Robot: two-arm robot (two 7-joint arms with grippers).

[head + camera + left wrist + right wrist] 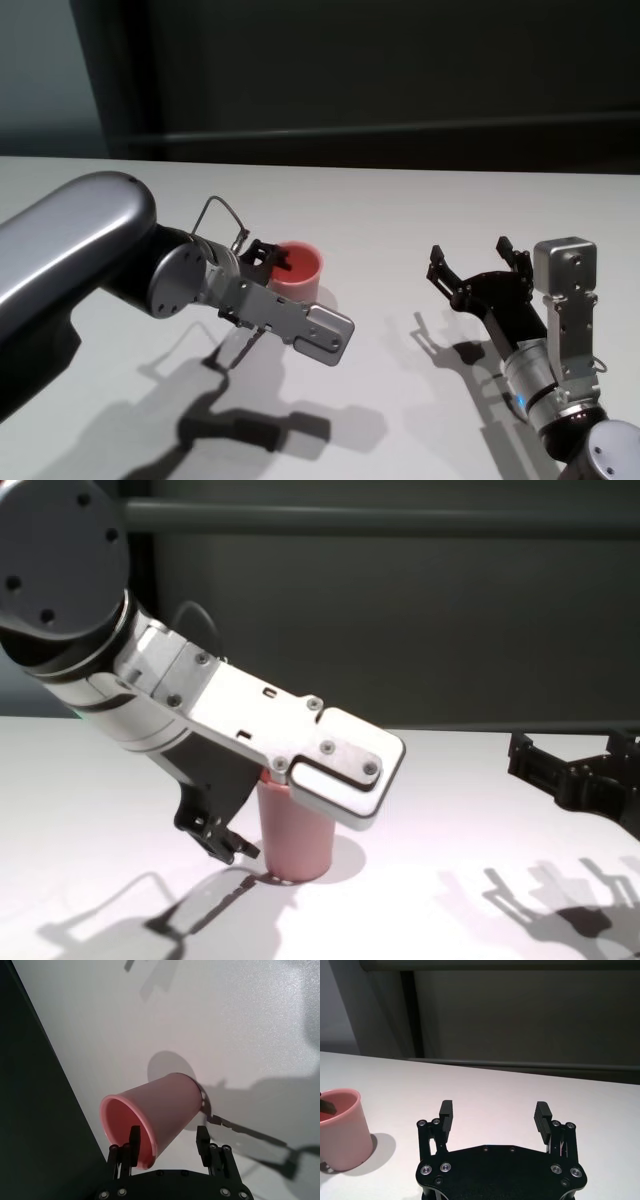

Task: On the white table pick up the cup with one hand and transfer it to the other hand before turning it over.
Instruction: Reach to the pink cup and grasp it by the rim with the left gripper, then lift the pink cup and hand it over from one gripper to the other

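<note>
Start on your left. Your left gripper (167, 1147) is down at the cup (152, 1112). Its fingers are part way open, one inside the rim and one outside the wall. You cannot tell yet if they squeeze it.

The cup looks light and stiff, and its smooth side may be slippery. Hold it gently by the wall near the rim so it does not pop out or tip. It is small, plain and pink, with no handle. It is wide at the top, narrower at the bottom, and stands upright on the white table (400, 210).

On your right, your right gripper (493, 1116) waits well apart from the cup. Its fingers are wide open and hold nothing.
</note>
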